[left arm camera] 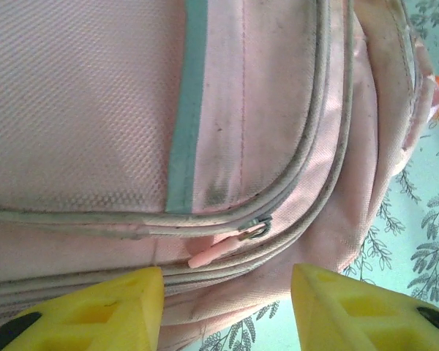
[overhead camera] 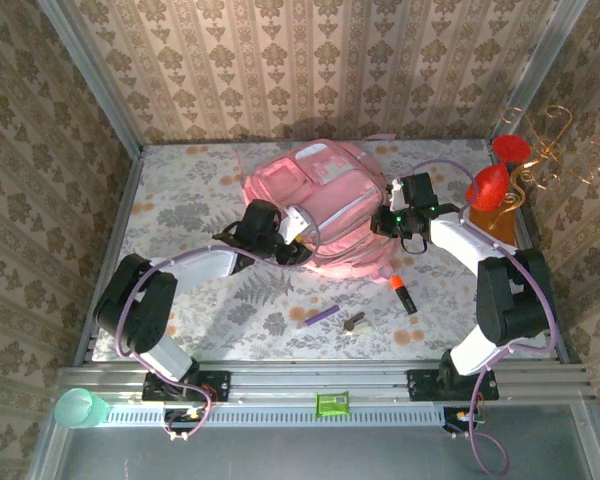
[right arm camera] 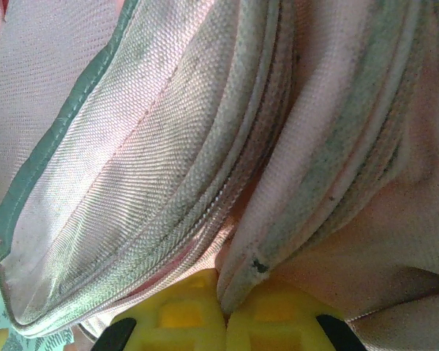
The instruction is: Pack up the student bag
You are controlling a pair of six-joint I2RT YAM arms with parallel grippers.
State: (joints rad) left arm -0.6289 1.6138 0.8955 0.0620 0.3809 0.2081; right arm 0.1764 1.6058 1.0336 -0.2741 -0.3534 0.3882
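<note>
The pink student bag [overhead camera: 320, 195] lies at the middle back of the table with its zipped pockets facing up. My left gripper [overhead camera: 298, 238] is at the bag's near left edge. In the left wrist view it [left arm camera: 227, 289] stands open, its yellow fingers [left arm camera: 95, 311] apart just short of a pink zipper pull [left arm camera: 214, 252] on a shut zip. My right gripper [overhead camera: 388, 218] is at the bag's right side. In the right wrist view it [right arm camera: 225, 296] is shut on a piped fold of the bag's fabric [right arm camera: 256, 256] beside a zip line.
An orange marker [overhead camera: 401, 291], a purple pen [overhead camera: 320, 315] and a small brown object [overhead camera: 355, 322] lie on the table in front of the bag. Red goblets [overhead camera: 492, 185] and a gold wire rack [overhead camera: 545, 140] stand at the right. A green cup [overhead camera: 80, 408] sits near the front rail.
</note>
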